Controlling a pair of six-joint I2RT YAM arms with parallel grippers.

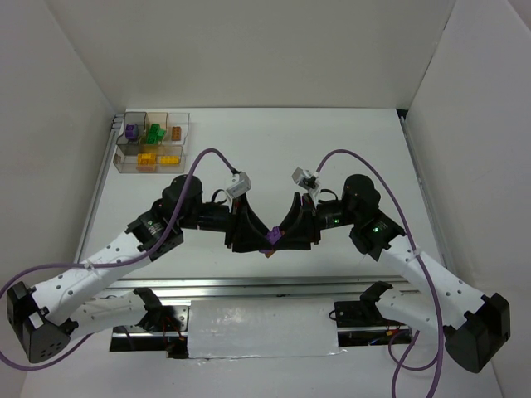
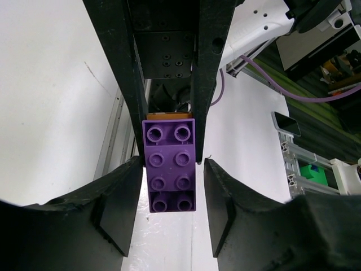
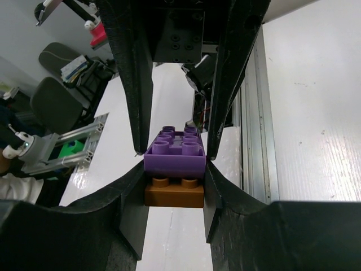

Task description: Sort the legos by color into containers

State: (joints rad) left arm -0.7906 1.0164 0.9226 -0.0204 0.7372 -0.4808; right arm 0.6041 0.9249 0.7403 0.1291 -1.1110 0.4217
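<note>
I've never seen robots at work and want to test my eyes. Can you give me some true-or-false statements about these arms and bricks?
1. The purple brick sits stacked on a brown brick. True.
2. The left pincer is clamped on the purple brick. False: there is a gap on each side of the brick.
3. The right pincer grips the stack. True.
4. The clear tray is empty. False: it holds green bricks and yellow bricks, among others.

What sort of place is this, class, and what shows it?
Probably a robotics lab bench: left arm and right arm beside an aluminium rail, white screening walls, an office chair beyond.
</note>
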